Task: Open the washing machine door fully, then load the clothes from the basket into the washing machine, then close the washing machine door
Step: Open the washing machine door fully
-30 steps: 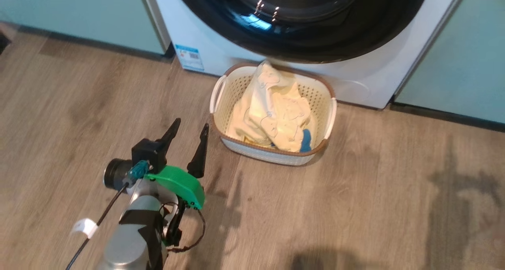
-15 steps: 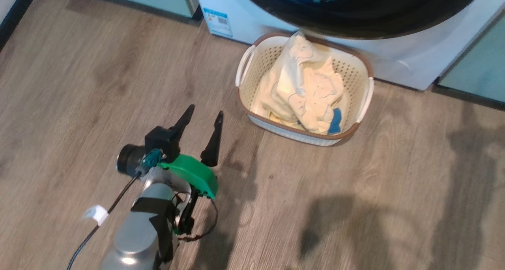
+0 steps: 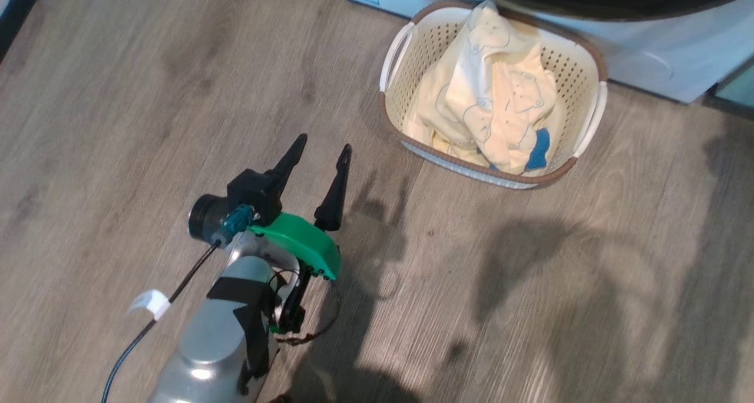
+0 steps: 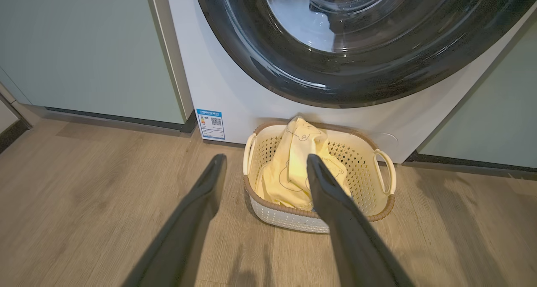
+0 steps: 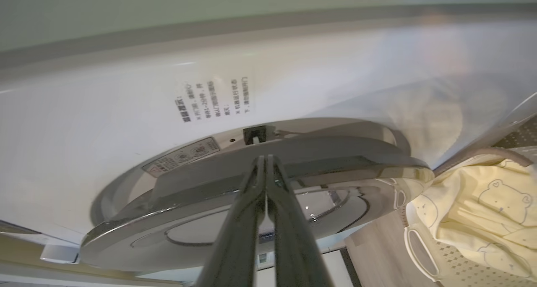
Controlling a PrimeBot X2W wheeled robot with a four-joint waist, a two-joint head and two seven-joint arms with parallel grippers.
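The cream basket (image 3: 591, 48) stands on the floor against the white washing machine (image 3: 648, 61), heaped with the pale yellow bear-print clothes (image 3: 500, 102) and a small blue piece (image 3: 539, 149). The glossy black washing machine door (image 4: 335, 81) hangs just above it and stands slightly ajar from the machine (image 4: 235, 98). My left gripper (image 3: 324, 142) is open and empty, left of and short of the basket; in its wrist view its fingers (image 4: 265, 159) point toward the basket (image 4: 293, 222) and clothes (image 4: 289, 169). My right gripper (image 5: 265, 157) is shut, its tips at the door's silver rim (image 5: 377, 161) near a latch slot (image 5: 254, 134).
Pale green cabinet panels (image 4: 84, 48) flank the machine on both sides. A blue sticker (image 4: 211, 124) marks the machine's lower left corner. Wood-look floor (image 3: 177, 96) spreads wide to the left of and in front of the basket.
The head camera has shifted, so the basket and machine now sit higher and further right in its picture. The left gripper stays open and empty.
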